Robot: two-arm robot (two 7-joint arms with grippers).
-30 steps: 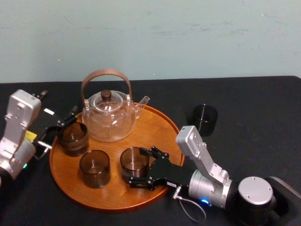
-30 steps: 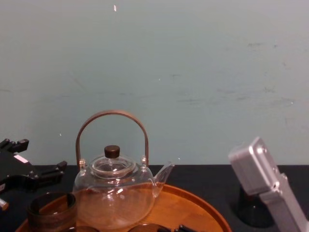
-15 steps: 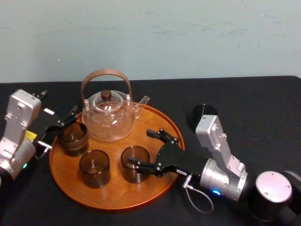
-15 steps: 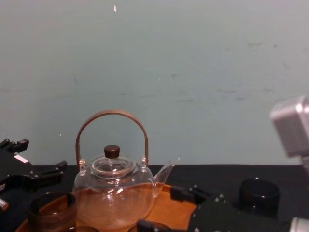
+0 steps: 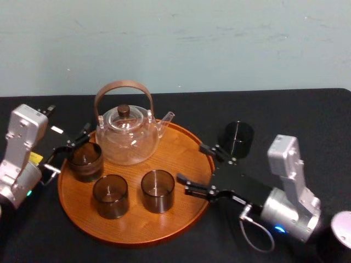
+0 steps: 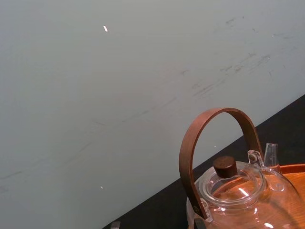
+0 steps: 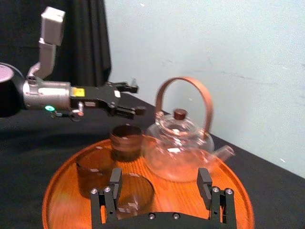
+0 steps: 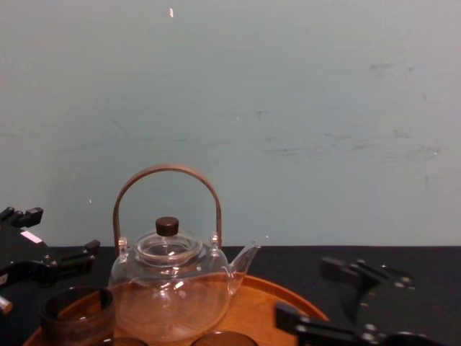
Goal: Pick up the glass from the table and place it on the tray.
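A dark glass [image 5: 236, 138] stands on the black table just right of the round wooden tray [image 5: 186, 150]. My right gripper [image 5: 192, 167] hangs open over the tray's right rim, between that glass and the nearest glass on the tray [image 5: 158, 190]. In the right wrist view the right gripper [image 7: 160, 191] holds nothing, with the nearest glass [image 7: 134, 195] just ahead of it. My left gripper [image 5: 68, 149] stands open beside the glass at the tray's left edge [image 5: 85, 160]. A third glass [image 5: 110, 195] sits at the tray's front.
A clear glass teapot [image 5: 126, 134] with a brown hoop handle occupies the back of the tray; it also shows in the chest view [image 8: 169, 288] and left wrist view [image 6: 233, 191]. A pale wall closes off the far table edge.
My right gripper let go of the glass at the tray's front right and drew back to the right, fingers spread. The glass stayed on the tray. The left arm has not moved.
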